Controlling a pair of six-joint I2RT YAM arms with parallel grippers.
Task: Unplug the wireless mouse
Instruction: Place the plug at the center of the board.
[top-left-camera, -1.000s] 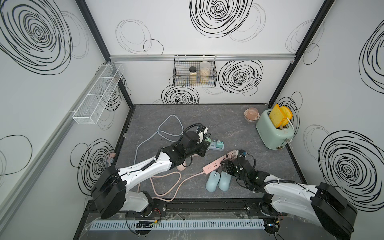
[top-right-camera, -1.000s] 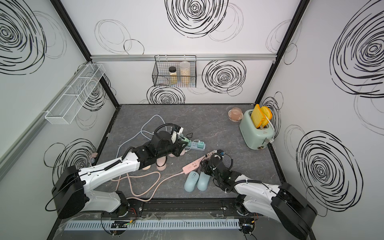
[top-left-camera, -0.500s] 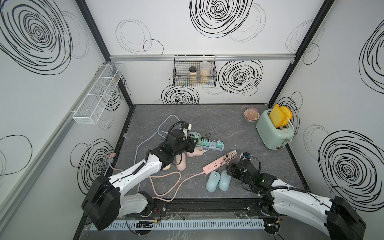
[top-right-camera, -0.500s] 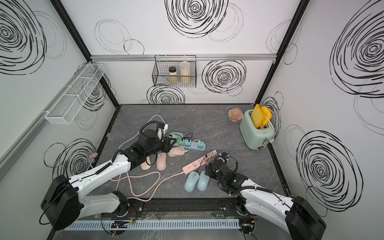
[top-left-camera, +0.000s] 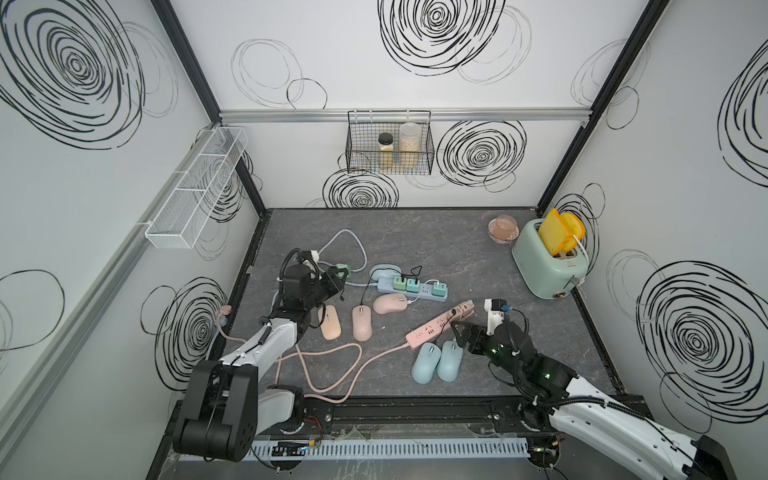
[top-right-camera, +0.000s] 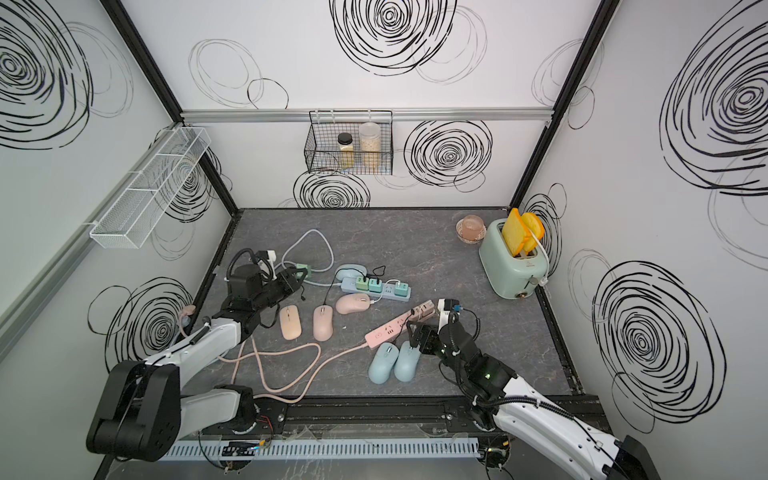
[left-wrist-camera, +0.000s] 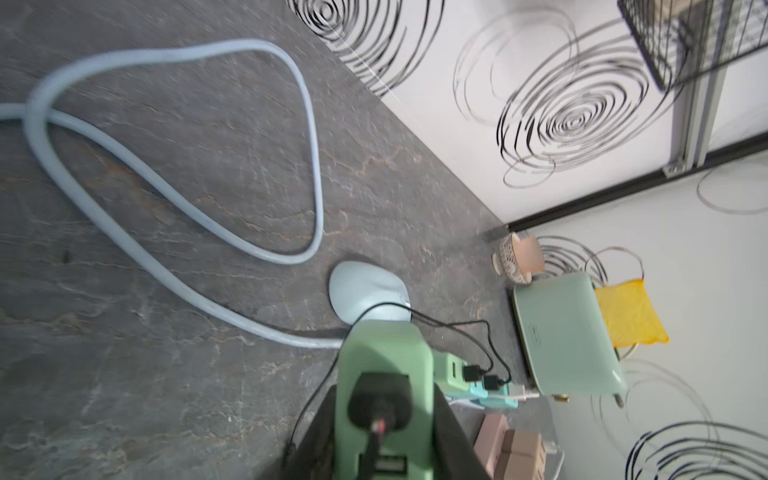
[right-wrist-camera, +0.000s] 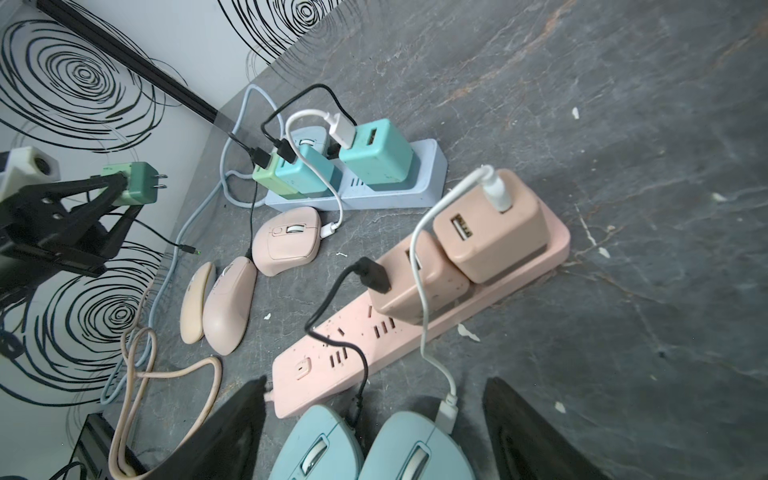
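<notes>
At 6 o'clock, nearest the rail, two blue mice (top-left-camera: 426, 362) are seen side by side on the table (top-left-camera: 457, 245), each cabled to a charger on the pink power strip (top-left-camera: 432, 330) just beyond. The right claw (right-wrist-camera: 376, 380) is held spread wide just above them, nothing gripped. Toward the middle, three pink-toned mice are laid out. The flat peach mouse (top-left-camera: 329, 327), closest to the left claw (top-left-camera: 337, 277), is seen unplugged. At 9 o'clock that claw is clamped on a green charger (right-wrist-camera: 139, 183), held clear of the table, prongs bared. A black cable (left-wrist-camera: 371, 449) is seen dangling from it, free end loose. At its 3 o'clock the blue power strip (top-left-camera: 424, 294) is found, and at 2 o'clock, far back, the toaster (top-left-camera: 544, 266).
</notes>
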